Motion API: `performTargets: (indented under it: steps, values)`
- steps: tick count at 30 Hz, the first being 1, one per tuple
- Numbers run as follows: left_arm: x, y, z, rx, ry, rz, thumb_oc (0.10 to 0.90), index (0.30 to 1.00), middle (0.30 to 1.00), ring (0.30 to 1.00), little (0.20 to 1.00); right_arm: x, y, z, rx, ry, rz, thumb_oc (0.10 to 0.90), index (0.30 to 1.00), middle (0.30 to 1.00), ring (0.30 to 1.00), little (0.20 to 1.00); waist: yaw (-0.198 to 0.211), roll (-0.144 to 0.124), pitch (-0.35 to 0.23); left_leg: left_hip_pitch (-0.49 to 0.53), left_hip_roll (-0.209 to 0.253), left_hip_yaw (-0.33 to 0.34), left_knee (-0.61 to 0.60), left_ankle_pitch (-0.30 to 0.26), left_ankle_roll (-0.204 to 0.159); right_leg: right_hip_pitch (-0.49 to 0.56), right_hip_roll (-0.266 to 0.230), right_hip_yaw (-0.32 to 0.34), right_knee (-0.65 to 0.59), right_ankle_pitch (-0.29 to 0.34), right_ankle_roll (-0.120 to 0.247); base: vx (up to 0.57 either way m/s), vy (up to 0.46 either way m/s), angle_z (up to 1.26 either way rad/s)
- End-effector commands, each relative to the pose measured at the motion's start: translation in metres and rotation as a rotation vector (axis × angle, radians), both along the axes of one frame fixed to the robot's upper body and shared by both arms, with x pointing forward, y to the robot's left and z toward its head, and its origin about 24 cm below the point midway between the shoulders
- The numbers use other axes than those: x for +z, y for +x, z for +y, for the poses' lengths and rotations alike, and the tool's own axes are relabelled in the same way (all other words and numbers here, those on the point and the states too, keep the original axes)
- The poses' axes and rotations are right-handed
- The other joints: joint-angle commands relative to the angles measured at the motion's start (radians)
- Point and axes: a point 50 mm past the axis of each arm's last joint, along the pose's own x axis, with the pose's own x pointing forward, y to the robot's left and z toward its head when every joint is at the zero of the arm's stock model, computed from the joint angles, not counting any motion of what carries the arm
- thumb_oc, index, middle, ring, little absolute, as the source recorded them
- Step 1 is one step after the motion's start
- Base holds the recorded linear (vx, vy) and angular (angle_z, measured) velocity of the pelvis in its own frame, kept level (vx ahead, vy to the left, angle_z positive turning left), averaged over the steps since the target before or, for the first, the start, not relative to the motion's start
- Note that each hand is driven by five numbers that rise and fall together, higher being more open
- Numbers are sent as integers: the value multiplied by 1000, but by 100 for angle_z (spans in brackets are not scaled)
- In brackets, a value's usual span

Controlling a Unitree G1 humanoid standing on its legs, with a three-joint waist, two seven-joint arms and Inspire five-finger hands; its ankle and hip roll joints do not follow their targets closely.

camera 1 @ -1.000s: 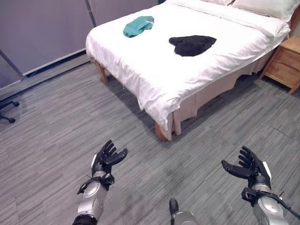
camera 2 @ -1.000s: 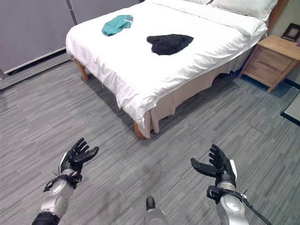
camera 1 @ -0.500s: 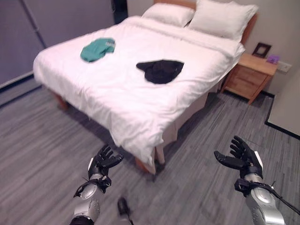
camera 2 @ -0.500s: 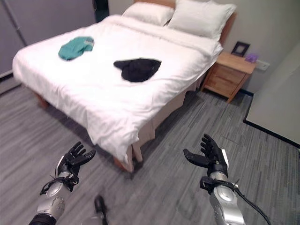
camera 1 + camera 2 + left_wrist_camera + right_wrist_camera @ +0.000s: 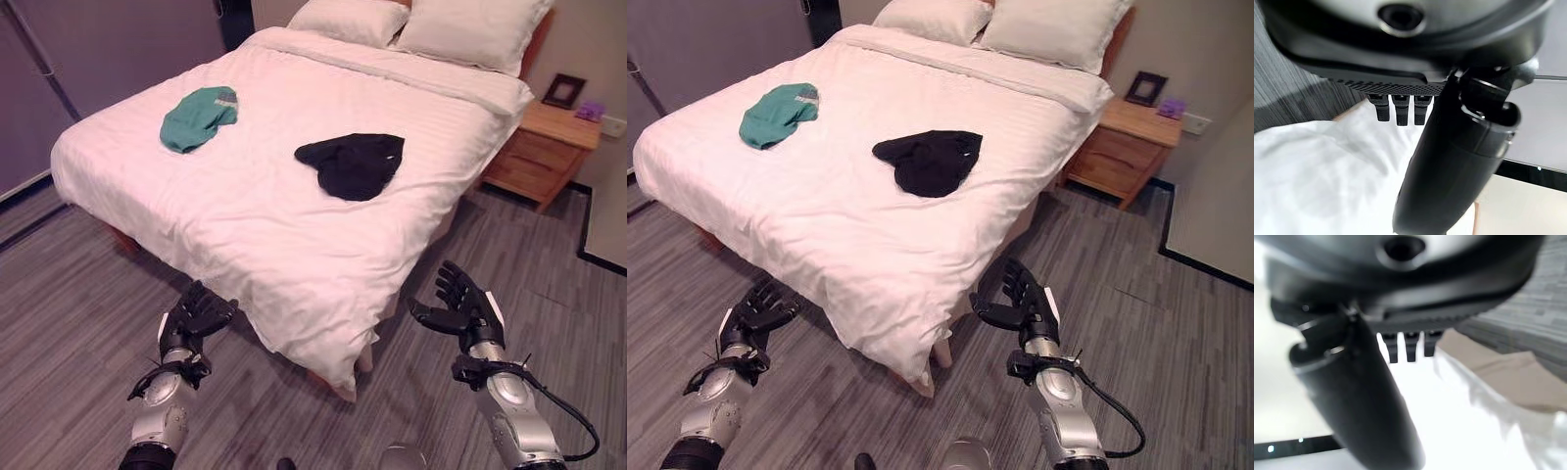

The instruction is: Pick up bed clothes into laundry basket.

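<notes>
Closest in, the left hand (image 5: pixel 194 315) and the right hand (image 5: pixel 460 307) both hang over the grey wood-grain floor (image 5: pixel 69 284) either side of the bed's near corner, fingers spread apart and holding nothing. Wrist views show what the head views can't: each hand's thumb up close, fingers straight, with crumpled white sheet (image 5: pixel 1312 171) just past them, plus a tan bit of bed skirt (image 5: pixel 1498 374) in the right wrist view. The bed (image 5: pixel 294 245) has a faintly striped, wrinkly white duvet hanging loose over the corner. On top, a rumpled black garment (image 5: pixel 353 164) sits mid-bed, and a bunched teal garment (image 5: pixel 197 117) lies well apart from it, toward the far left side. Two puffy white pillows (image 5: pixel 411 20) at the head. Wooden nightstand (image 5: pixel 544 147) beside the bed, with a dark picture frame (image 5: pixel 563 91) and something small and purple (image 5: pixel 590 111) on it. Grey wall panels (image 5: pixel 98 49) on the left.
</notes>
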Motion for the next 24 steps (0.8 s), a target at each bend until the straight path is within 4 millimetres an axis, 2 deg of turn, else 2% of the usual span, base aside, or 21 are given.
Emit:
performTargets:
  steps: [1,3,4,5,7,10,12,14,15,17,18,19,21,22,23,24]
  values:
    - [44,27,-1,-76,77,-222,800,900,900,900,900,51,14,-24,-63,-120,-219,800,900,900,900,900,-35,8,-42,14,45,46,15,2,-80,45,-43,21,-83,181,28,239,-94,-47]
    - [42,26,-3,-94,79,-216,800,900,900,900,900,51,13,-28,-64,-138,-207,800,900,900,900,900,-45,6,-47,31,46,48,9,-7,-93,39,-16,34,-184,139,31,165,-71,-45]
    - [42,26,-3,-94,79,-216,800,900,900,900,900,50,13,-28,-63,-139,-206,800,900,900,900,900,-46,8,-47,32,48,48,9,-9,-94,43,-14,33,-188,139,30,138,-75,-21]
    - [41,26,-3,-101,76,-214,800,900,900,900,900,51,13,-30,-64,-153,-200,800,900,900,900,900,-52,7,-51,39,51,49,5,-14,-102,48,4,39,-256,107,31,137,-88,-24]
    - [41,28,-3,-85,49,-227,800,900,900,900,900,57,11,-37,-76,-196,-215,800,900,900,900,900,-66,-1,-58,57,52,57,1,-21,-115,40,34,38,-365,114,36,224,-199,-24]
    - [45,33,-6,-63,12,-257,800,900,900,900,900,66,10,-41,-70,-240,-235,800,900,900,900,900,-84,-6,-61,75,51,61,1,-36,-124,18,68,16,-394,123,29,160,-197,-14]
    - [50,40,-10,-69,-14,-292,800,900,900,900,900,68,10,-45,-61,-240,-239,800,900,900,900,900,-91,-10,-57,83,84,38,35,-6,-149,49,111,54,-387,80,-2,163,-338,4]
    - [55,43,-9,-49,-55,-333,800,900,900,900,900,74,14,-46,-51,-239,-262,800,900,900,900,900,-76,-14,-44,39,147,6,222,47,-186,82,139,33,-378,49,-36,124,-372,2]
    - [55,43,-11,-51,-90,-341,800,900,900,900,900,76,15,-46,-46,-229,-272,800,900,900,900,900,-72,-19,-37,-16,187,-28,358,98,-196,99,160,30,-376,35,-70,141,-394,13]
    - [52,41,-14,-59,-99,-331,800,900,900,900,900,73,15,-49,-56,-214,-260,800,900,900,900,900,-49,-40,-16,-106,240,-75,569,200,-214,160,181,19,-383,0,-116,165,-391,31]
    - [51,40,-14,-60,-93,-324,800,900,900,900,900,74,16,-47,-47,-205,-264,800,900,900,900,900,-28,-58,-1,-165,231,-119,671,218,-212,187,184,20,-383,-17,-138,195,-328,5]
    - [49,38,-14,-55,-96,-321,800,900,900,900,900,73,17,-47,-39,-201,-257,800,900,900,900,900,-16,-68,5,-199,229,-124,694,216,-204,211,185,15,-387,-35,-149,293,-272,-10]
    - [43,31,-11,-34,-103,-295,800,900,900,900,900,70,20,-44,-22,-196,-237,800,900,900,900,900,16,-76,7,-288,249,-104,616,208,-198,269,181,16,-409,-54,-141,335,-117,-3]
    - [42,29,-9,-28,-101,-288,800,900,900,900,900,71,20,-43,-14,-191,-240,800,900,900,900,900,20,-73,2,-301,261,-95,557,219,-202,284,182,16,-419,-61,-137,206,-3,-1]
    - [42,29,-9,-28,-101,-288,800,900,900,900,900,71,20,-43,-14,-191,-239,800,900,900,900,900,21,-75,2,-297,258,-93,552,221,-203,286,179,16,-420,-61,-137,383,75,-10]
    - [39,27,-9,-30,-95,-271,800,900,900,900,900,71,19,-43,-7,-202,-234,800,900,900,900,900,36,-58,-7,-313,244,-71,348,250,-215,311,185,15,-426,-87,-125,406,114,-7]
